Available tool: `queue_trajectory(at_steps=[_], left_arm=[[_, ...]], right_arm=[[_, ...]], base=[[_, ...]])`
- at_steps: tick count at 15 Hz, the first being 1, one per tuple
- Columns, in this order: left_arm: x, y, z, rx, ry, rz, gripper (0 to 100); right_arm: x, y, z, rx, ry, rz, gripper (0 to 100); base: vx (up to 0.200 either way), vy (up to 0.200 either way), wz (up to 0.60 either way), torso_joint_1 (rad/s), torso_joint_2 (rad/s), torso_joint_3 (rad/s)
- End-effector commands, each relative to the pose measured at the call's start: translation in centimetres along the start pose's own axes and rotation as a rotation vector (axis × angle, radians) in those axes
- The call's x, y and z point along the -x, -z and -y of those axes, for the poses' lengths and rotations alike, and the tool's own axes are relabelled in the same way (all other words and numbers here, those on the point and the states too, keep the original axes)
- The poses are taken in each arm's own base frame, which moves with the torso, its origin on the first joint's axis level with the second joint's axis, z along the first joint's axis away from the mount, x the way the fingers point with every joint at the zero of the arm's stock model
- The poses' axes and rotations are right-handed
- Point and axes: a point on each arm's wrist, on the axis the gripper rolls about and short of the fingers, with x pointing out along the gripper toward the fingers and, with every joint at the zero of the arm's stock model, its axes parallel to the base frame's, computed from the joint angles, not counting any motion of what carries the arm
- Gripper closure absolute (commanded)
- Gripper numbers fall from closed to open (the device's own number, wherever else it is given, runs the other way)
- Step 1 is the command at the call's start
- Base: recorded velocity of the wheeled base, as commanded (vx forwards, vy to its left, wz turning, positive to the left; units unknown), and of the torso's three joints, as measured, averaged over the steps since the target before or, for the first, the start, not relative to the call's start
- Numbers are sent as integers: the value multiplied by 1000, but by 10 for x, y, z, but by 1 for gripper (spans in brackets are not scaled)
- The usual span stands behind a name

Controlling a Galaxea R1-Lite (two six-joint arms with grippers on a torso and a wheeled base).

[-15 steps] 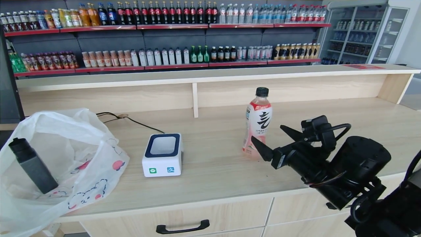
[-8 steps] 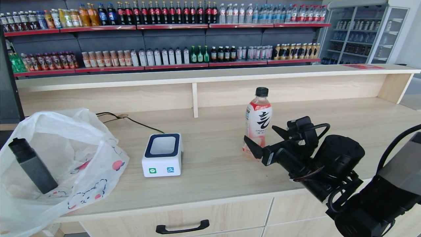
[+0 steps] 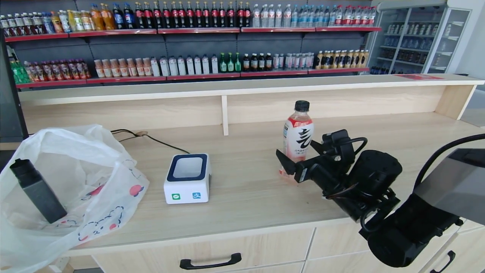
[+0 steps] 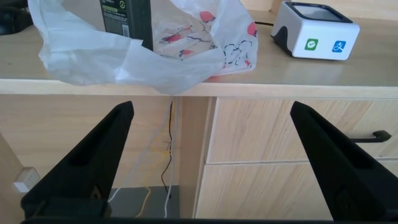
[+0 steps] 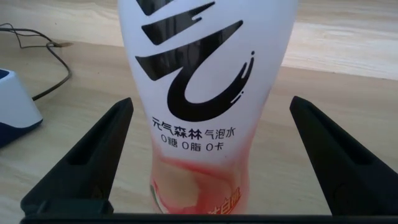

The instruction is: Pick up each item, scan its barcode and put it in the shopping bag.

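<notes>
Here the bottle [image 3: 298,132] stands upright inside the spread right gripper [image 3: 295,148]; untouched.

I see a light wooden counter [image 3: 246,189] with a raised ledge along its back. At its left end the white plastic shopping bag [image 3: 98,167] slumps open, drooping over the front edge. Near the middle sits the white scanner [image 3: 187,178], window up, with a thin black cable [image 3: 159,141] lying behind it. Well to the right, the pink drink bottle [image 3: 298,138] stands upright, capped.
</notes>
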Motion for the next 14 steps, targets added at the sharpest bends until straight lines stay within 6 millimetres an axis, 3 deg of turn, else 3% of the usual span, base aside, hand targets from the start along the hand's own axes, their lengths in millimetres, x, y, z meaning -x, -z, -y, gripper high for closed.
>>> queue_trajectory(at_steps=[1, 5, 12, 13, 14], left_arm=[[0, 0, 0, 1, -1, 0, 0], [0, 0, 0, -1, -1, 0, 0], [0, 0, 0, 1, -1, 0, 0], [0, 0, 0, 1, -1, 0, 0], [0, 0, 0, 1, -1, 0, 0]], right_arm=[[-5, 9, -2, 0, -4, -14, 0], [-18, 7, -2, -28, -1, 23, 0], [-18, 9, -5, -22, -8, 19, 0], [-17, 10, -5, -20, -8, 12, 100], [-17, 9, -5, -21, -9, 16, 100]], base=[[0, 0, 0, 0, 0, 0], [0, 0, 0, 0, 0, 0], [0, 0, 0, 0, 0, 0], [0, 0, 0, 0, 0, 0], [0, 0, 0, 0, 0, 0]])
